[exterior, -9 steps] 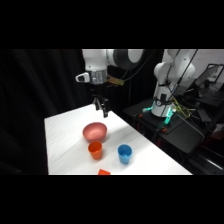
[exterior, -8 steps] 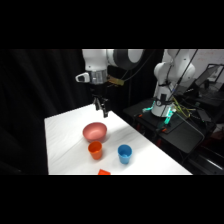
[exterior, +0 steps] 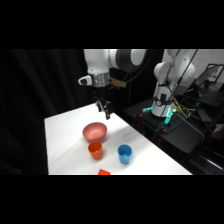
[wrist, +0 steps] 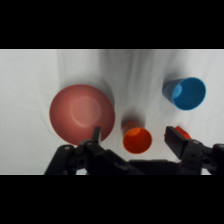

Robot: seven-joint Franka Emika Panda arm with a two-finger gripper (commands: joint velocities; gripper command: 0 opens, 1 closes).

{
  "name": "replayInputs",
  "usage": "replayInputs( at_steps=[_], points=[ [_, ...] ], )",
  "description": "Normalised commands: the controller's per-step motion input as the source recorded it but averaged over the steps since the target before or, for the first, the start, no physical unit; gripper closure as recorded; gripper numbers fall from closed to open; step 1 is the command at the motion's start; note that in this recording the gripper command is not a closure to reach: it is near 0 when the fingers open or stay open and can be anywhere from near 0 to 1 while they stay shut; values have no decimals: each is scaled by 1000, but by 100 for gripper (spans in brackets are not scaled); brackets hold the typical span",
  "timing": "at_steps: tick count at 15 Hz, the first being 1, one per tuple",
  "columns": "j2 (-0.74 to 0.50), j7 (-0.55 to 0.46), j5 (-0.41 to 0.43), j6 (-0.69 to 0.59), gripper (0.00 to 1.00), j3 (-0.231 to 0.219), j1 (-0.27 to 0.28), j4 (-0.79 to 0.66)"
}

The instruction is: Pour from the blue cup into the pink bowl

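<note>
From the side I see my hand [exterior: 104, 107] hanging high above the surface [exterior: 65, 135], behind the pink bowl [exterior: 94, 132]; the blue cup [exterior: 124, 154] stands right of the orange cup [exterior: 95, 150]. The wrist view alone shows the fingers [wrist: 175, 136] spread open and empty, straddling the orange cup, the blue cup upright beyond them

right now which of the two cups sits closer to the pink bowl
The orange cup. It stands just in front of the pink bowl, almost touching its rim, while the blue cup stands clearly apart.
</note>
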Motion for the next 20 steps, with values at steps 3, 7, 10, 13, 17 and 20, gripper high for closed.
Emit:
replayInputs(
  at_steps=[3, 7, 10, 13, 17, 20],
  points=[
    [-262, 223, 51, 51, 0, 123, 121, -199],
    [-173, 230, 66, 158, 0, 147, 154, -148],
    [-65, 144, 87, 221, 0, 115, 126, -76],
    [-7, 134, 59, 345, 0, 90, 104, -119],
    [123, 102, 33, 452, 0, 41, 64, -136],
    [161, 105, 8, 442, 0, 7, 53, -102]
  ],
)
